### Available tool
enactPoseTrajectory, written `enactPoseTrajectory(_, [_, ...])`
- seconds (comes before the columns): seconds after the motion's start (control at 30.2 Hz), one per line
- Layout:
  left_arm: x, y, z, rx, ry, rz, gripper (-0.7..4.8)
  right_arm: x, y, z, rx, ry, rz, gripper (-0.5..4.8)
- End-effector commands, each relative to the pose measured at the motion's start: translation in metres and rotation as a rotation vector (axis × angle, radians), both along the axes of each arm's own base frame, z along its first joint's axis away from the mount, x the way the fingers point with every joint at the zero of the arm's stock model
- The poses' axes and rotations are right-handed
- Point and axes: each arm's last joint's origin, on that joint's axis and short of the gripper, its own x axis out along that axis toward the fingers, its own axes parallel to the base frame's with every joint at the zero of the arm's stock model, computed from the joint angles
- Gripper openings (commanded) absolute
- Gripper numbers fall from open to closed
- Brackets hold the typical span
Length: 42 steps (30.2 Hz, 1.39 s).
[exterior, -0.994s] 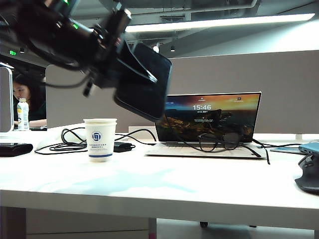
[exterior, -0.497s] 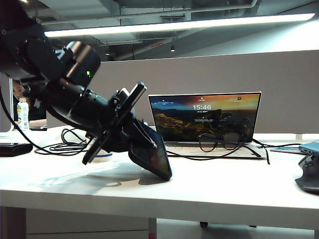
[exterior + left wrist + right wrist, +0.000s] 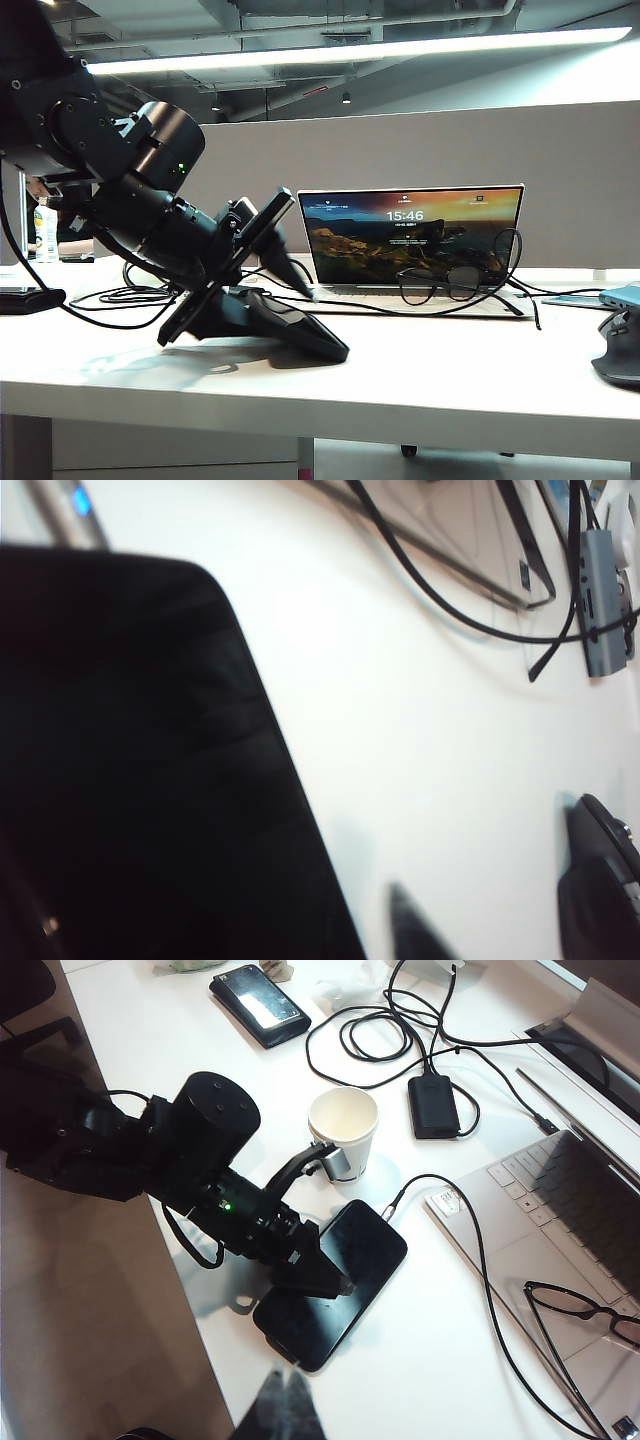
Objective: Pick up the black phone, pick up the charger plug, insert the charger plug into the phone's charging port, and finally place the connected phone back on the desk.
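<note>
The black phone [image 3: 362, 1248] lies tilted, screen up, on the white desk [image 3: 400, 390] near its front edge. My left gripper [image 3: 335, 1216] is open around it. One finger [image 3: 322, 1274] rests low over the screen, and the other finger [image 3: 292, 275] stands lifted clear toward the paper cup. In the left wrist view the phone [image 3: 130, 760] fills the left of the frame as a black slab. The charger plug [image 3: 387, 1211] meets the phone's far short edge, but whether it is seated I cannot tell. My right gripper [image 3: 287, 1400] hovers shut and empty above the desk's front edge.
Behind the phone stand a paper cup [image 3: 345, 1125], a black power brick [image 3: 433, 1105] with coiled cables and a wallet-like case [image 3: 260, 1005]. An open laptop [image 3: 410, 245] with glasses [image 3: 440, 283] sits at the back. A black mouse [image 3: 618, 350] lies at the right edge.
My left arm brought the phone down from the air onto the desk. The phone tipped lower but stayed slanted, and the jaws spread apart. The cable followed it down.
</note>
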Motion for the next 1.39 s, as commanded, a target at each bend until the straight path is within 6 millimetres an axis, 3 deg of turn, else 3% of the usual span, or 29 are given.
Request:
enactPoseTrajectory(0.03, [0.000, 0.001, 0.017, 0.019, -0.089, 0.011, 2.38, 0.000, 0.000, 0.002, 0.007, -0.012, 0.002, -0.07])
enactPoseTrajectory(0.43, [-0.026, 0.022, 0.068, 0.430, -0.333, -0.018, 2.31, 0.015, 0.007, -0.017, -0.016, 0.174, -0.043, -0.07])
enactPoseTrajectory(0.6, [-0.037, 0.025, 0.083, 0.526, -0.408, -0.066, 0.51, 0.018, 0.012, -0.025, -0.065, 0.211, -0.077, -0.07])
enactPoseTrajectory(0.73, [-0.048, 0.028, 0.101, 0.610, -0.489, -0.066, -0.06, 0.017, 0.019, -0.025, -0.145, 0.147, -0.164, -0.07])
enactPoseTrajectory(1.16, [-0.091, 0.046, 0.151, 0.608, -0.555, -0.026, -0.06, 0.000, 0.042, -0.025, -0.201, 0.121, -0.240, -0.07])
enactPoseTrajectory(1.39, [-0.125, 0.062, 0.187, 0.553, -0.665, 0.020, -0.06, -0.012, 0.033, -0.015, -0.240, 0.019, -0.247, -0.07])
